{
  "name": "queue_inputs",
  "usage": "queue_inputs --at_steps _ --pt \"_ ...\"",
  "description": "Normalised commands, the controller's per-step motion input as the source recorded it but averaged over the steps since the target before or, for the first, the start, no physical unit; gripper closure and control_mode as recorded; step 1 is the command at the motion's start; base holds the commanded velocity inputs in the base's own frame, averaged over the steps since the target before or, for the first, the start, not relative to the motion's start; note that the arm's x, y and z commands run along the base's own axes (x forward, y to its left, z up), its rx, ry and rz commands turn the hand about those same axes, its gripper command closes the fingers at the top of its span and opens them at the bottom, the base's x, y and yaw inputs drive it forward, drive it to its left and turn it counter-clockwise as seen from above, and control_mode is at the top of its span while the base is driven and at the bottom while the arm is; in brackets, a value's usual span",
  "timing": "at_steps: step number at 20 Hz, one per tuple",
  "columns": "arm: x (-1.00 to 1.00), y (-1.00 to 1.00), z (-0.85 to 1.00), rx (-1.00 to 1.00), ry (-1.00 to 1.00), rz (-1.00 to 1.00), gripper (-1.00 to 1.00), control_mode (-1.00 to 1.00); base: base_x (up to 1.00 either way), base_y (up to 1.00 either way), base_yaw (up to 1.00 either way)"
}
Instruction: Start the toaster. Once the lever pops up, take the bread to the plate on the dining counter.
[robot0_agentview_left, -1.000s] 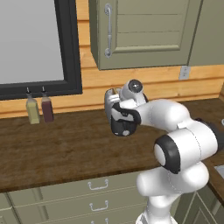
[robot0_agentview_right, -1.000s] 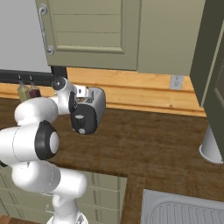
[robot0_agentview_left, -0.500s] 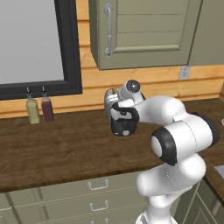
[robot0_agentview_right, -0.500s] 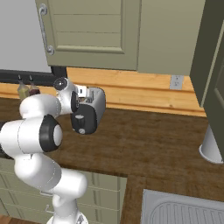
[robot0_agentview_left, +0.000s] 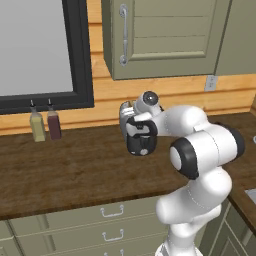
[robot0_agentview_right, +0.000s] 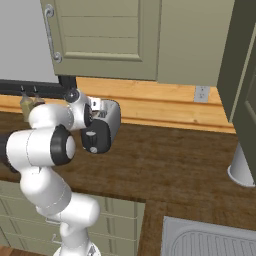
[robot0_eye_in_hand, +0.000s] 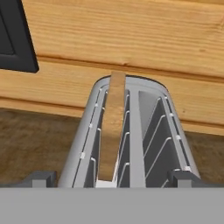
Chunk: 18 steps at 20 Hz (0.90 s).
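While claw (robot0_eye_in_hand: 112, 177) gapes wide, bread (robot0_eye_in_hand: 112, 131) sits in toaster (robot0_eye_in_hand: 131, 135) slot between its tips.

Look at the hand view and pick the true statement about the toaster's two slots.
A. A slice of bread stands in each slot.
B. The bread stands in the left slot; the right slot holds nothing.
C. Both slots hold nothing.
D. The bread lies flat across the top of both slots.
B: in the hand view the bread stands on edge in the left slot of the toaster, and only bare wire guides show in the right slot.
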Motion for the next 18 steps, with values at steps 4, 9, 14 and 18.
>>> queue_inputs --at_steps 4,9,14,18 --pt "0.23 0.0 -0.11 0.0 0.0 0.0 -1.0 -1.0 0.0 0.0 0.0" --pt "0.18 0.0 -0.12 0.0 0.0 0.0 -1.0 -1.0 0.0 0.0 0.0" --pt "0.1 0.0 -0.14 0.0 0.0 0.0 -1.0 -1.0 0.0 0.0 0.0" --pt "0.11 0.03 -0.08 0.0 0.0 0.0 -1.0 -1.0 0.0 0.0 0.0"
